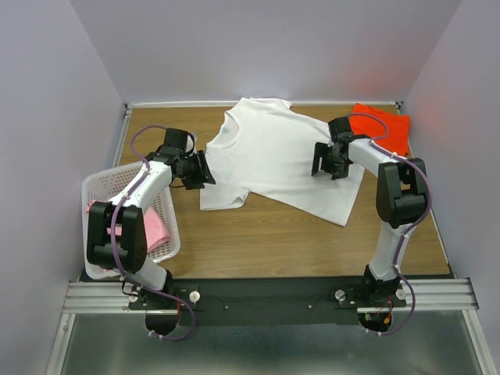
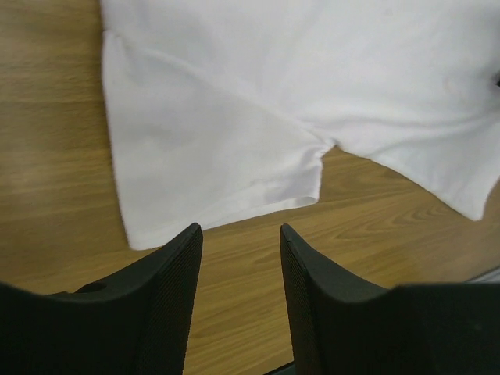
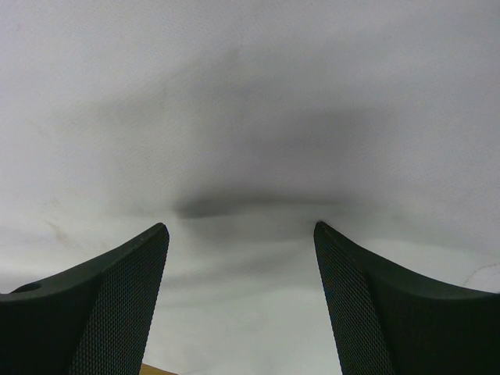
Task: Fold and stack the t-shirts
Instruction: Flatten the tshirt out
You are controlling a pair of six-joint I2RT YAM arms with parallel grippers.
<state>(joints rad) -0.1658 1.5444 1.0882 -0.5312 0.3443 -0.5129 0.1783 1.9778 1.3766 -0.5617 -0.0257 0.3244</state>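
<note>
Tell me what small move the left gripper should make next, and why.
Probably ease the left gripper forward and down onto the near sleeve of the white t-shirt, then close. Its jaws stand open and empty just short of the sleeve's hem, which lies flat on the table.

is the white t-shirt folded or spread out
Spread out: the plain white cloth t-shirt lies flat on the wooden table, with collar, a sleeve and hem all showing.

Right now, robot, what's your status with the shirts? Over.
Left gripper open, empty, at sleeve of white t-shirt. Right gripper open, low over its body. Shirt spread, unfolded. Nothing blocking.
</note>
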